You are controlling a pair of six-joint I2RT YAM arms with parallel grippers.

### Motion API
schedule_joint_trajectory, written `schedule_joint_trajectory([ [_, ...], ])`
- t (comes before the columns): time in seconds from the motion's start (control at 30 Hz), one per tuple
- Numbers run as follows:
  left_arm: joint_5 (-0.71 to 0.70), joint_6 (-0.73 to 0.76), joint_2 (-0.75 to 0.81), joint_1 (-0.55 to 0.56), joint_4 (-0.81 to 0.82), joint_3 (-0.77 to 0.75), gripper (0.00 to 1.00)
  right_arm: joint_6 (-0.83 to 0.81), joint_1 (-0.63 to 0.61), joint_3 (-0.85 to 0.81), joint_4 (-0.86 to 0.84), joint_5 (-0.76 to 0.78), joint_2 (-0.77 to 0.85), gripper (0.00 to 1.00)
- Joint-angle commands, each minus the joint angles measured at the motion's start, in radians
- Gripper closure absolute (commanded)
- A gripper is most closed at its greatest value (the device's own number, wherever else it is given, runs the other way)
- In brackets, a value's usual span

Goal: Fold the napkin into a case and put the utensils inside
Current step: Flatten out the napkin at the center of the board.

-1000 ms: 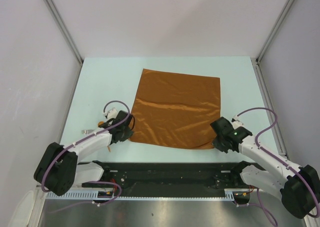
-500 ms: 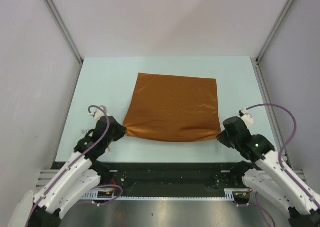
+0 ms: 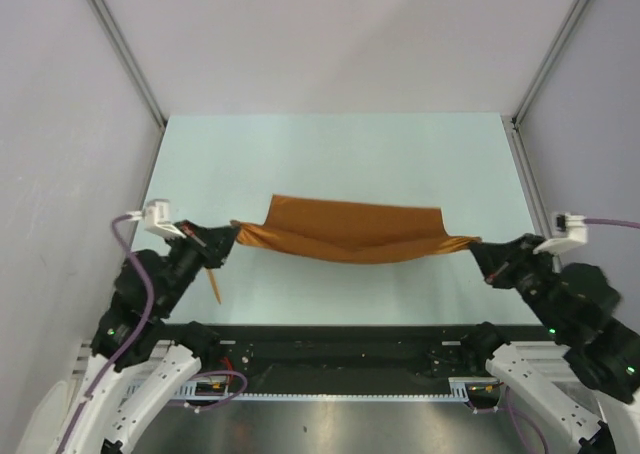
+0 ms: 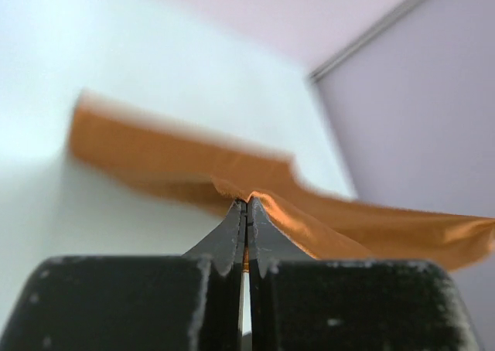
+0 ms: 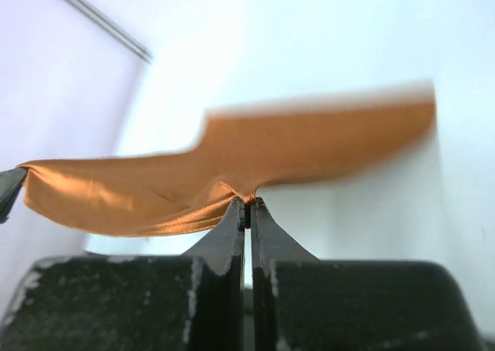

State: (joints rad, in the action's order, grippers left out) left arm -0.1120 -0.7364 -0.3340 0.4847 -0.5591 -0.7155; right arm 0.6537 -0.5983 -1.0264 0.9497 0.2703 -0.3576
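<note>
The rust-orange napkin hangs stretched between both grippers above the table, its near edge lifted and sagging in the middle, its far part still trailing low. My left gripper is shut on the napkin's near left corner. My right gripper is shut on the near right corner. A slim orange spoon lies on the table just under the left gripper.
The pale green table is bounded by white walls with metal corner posts. A black rail runs along the near edge between the arm bases.
Both grippers have risen with the napkin's near corners, lifting the cloth off the table. The left jaws closed on their corner.
</note>
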Motion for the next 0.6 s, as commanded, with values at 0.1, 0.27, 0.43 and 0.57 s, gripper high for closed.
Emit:
schedule_joint_trajectory([
  [0.1, 0.198, 0.178, -0.126, -0.005, 0.275, -0.327, 1.0, -0.298, 0.061, -0.293, -0.202, -0.138, -0.079, 1.0],
  [0.27, 0.175, 0.227, -0.244, -0.005, 0.349, -0.487, 1.0, -0.379, 0.084, -0.359, -0.282, -0.067, -0.17, 1.0],
  [0.43, 0.008, 0.223, -0.466, -0.009, 0.34, -0.555, 1.0, -0.419, 0.034, -0.368, -0.351, 0.14, -0.34, 1.0],
  [0.57, -0.092, 0.186, -0.689, -0.038, 0.37, -0.581, 1.0, -0.454, 0.122, -0.393, -0.388, 0.203, -0.568, 1.0],
])
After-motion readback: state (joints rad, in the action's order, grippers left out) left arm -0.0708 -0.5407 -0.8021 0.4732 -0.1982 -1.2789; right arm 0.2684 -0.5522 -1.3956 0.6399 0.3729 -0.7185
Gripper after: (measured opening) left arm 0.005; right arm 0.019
